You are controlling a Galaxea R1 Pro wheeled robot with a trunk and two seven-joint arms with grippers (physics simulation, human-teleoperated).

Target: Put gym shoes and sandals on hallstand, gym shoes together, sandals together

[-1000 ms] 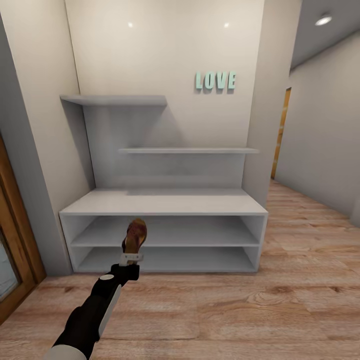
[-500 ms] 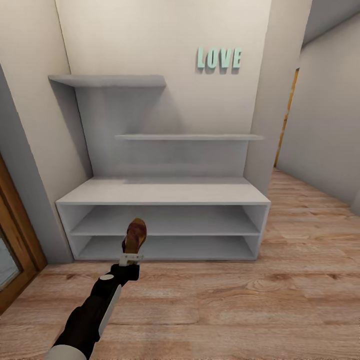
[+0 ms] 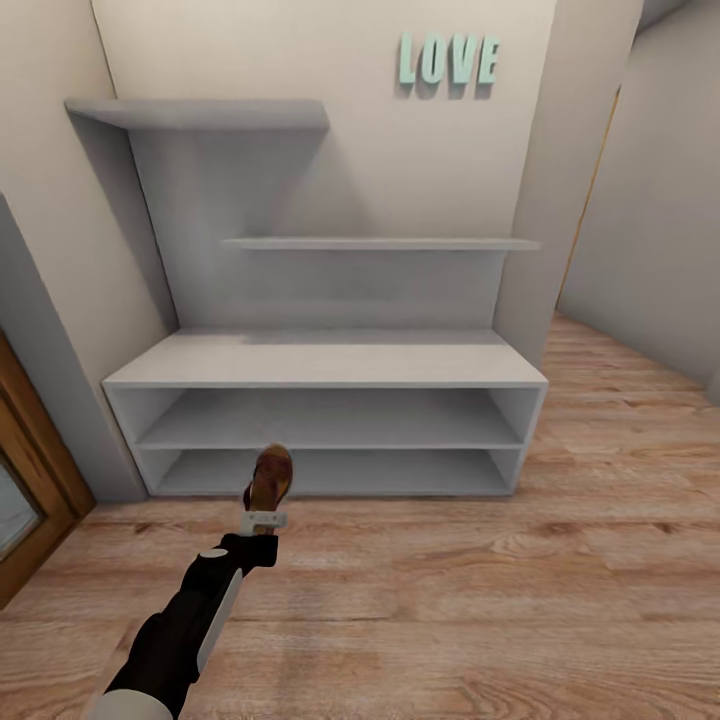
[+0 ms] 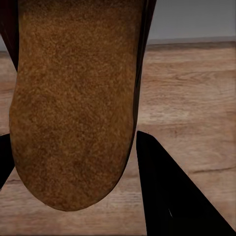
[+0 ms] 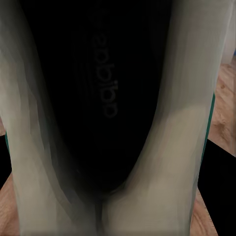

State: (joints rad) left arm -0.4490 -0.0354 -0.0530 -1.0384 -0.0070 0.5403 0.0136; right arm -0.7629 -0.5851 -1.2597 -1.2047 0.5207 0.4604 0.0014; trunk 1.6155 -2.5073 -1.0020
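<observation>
Jaws of the left gripper point(image 3: 262, 520) are closed on one dark brown leather slip-on sandal point(image 3: 270, 477), held upright above the light brown wood-grain plank floor point(image 3: 480, 600), just in front of the low white bench-like shoe rack point(image 3: 325, 367). In the left wrist view, the sandal's tan footbed point(image 4: 73, 108) sits between the two dark fingers point(image 4: 167, 196), with the floor behind it. In the right wrist view, the right gripper's jaws hold a white gym shoe point(image 5: 162, 162) close to the lens, its dark insole point(image 5: 103, 98) facing the camera and teal at the outer sides. The rack's flat top and both open shelf tiers are bare. Two thin white floating wall shelves point(image 3: 380, 243) and mint "LOVE" lettering point(image 3: 447, 60) hang above.
</observation>
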